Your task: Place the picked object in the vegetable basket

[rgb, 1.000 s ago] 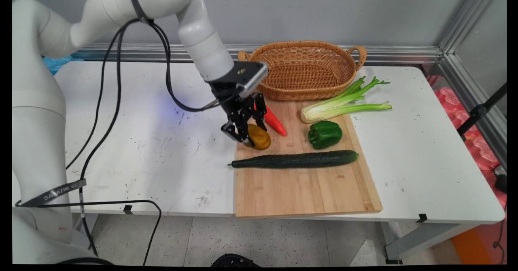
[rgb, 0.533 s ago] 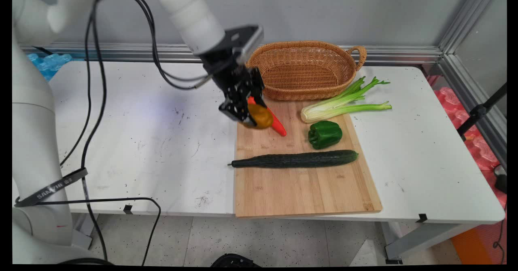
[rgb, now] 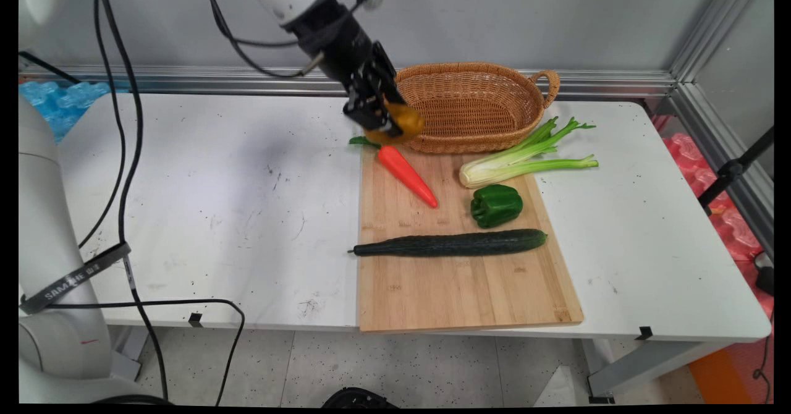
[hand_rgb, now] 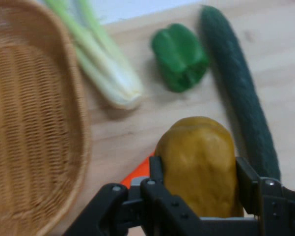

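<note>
1. The gripper (rgb: 384, 119) is clamped on a yellow-brown potato (rgb: 400, 122), held in the air just beside the wicker basket's (rgb: 476, 102) near-left rim.
2. Only the hand view shows a finger (hand_rgb: 156, 172) pressed on each side of the potato (hand_rgb: 200, 164).
3. Only the main view shows the whole carrot (rgb: 408, 175), on the cutting board (rgb: 463, 284) with celery (rgb: 525, 157), green pepper (rgb: 496, 205) and cucumber (rgb: 451, 243).
4. A strap (rgb: 74, 278) on the arm carries lettering I cannot read surely.
</note>
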### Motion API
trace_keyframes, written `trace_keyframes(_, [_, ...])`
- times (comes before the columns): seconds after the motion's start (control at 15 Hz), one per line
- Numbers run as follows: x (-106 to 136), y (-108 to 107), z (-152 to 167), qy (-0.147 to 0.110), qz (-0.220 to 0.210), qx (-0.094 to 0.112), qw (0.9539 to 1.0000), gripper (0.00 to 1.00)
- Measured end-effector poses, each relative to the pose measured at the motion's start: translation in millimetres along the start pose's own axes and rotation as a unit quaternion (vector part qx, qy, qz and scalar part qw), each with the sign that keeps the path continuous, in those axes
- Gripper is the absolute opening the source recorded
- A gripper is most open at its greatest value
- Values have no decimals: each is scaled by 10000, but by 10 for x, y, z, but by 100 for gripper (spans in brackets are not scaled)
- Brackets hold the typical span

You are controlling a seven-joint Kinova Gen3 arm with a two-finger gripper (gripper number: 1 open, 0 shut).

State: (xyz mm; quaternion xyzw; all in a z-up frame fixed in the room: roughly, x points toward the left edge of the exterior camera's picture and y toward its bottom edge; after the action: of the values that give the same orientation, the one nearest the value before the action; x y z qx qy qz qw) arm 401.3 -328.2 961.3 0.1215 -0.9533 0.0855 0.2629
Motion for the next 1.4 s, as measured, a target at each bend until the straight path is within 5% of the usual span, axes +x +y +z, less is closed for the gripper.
trace_keyframes(0.27, [18,-185,-177,133,-823,428,9956,0])
trace_keyframes(0.73, [62,-726,-99,388,-2086,1178,9701,0])
trace_keyframes(1.07, [73,-1071,199,424,-2603,1480,9532,0])
trace_keyframes(1.4, [86,-1401,641,327,-2895,1609,9430,0])
